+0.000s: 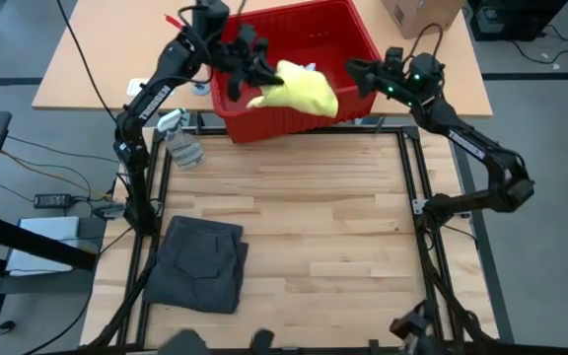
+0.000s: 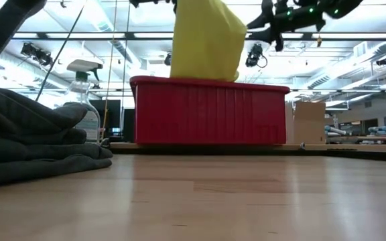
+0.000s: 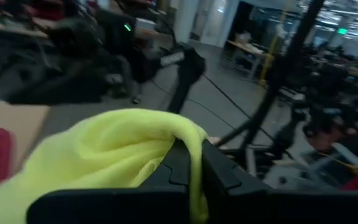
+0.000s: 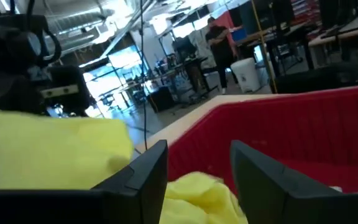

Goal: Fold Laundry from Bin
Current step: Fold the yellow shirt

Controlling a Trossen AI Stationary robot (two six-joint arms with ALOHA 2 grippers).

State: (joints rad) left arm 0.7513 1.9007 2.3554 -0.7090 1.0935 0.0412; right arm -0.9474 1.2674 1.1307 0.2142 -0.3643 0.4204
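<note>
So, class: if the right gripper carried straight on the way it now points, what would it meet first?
Probably the yellow garment, which lies just beyond the right gripper and its open fingers, hanging from the left gripper over the red bin; depth is uncertain.

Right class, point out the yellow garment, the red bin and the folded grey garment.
yellow garment (image 1: 304,91): high view, the middle of the hanging cloth.
red bin (image 2: 206,114): low view, its ribbed front wall.
folded grey garment (image 1: 203,261): high view, the middle of its top layer.
</note>
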